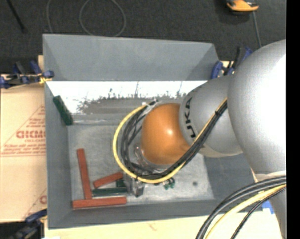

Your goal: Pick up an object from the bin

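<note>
Where the tool (136, 188) hangs, we see it by the right end of a flat reddish-brown bar (99, 201). We cannot tell whether it stands wide or narrow.

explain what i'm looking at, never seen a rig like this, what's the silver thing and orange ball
The silver shape is a robot arm reaching in from the right; the orange dome and cables are parts of it. One camera looks down on a grey metal bin. The arm's tool sits low near the front, beside an orange-red stick and a dark green piece. A red-brown stick and a second red-brown stick form an L at front left; a dark green stick lies back left. Whether the tool holds anything, I cannot tell.
</note>
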Controlling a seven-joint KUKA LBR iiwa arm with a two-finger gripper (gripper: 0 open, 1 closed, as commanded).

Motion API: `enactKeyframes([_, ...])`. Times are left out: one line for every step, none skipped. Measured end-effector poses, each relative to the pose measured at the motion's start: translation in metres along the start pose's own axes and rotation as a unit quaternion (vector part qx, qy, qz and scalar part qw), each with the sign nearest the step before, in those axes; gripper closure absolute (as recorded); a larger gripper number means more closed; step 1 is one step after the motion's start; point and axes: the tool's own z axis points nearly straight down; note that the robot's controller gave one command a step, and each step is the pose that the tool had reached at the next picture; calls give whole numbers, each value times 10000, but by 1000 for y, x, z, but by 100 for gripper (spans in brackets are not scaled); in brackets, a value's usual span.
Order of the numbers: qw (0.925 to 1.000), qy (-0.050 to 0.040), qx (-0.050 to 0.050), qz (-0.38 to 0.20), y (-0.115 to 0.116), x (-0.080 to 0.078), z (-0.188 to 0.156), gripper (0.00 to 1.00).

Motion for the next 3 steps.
enactKeyframes([10000, -2, 0, 96, 45, -62, 5, 100])
enactKeyframes([9995, -21, -8, 309, 71, -120, 5, 100])
enactKeyframes([9869, -25, 2, 1614, 28, -147, -68, 100])
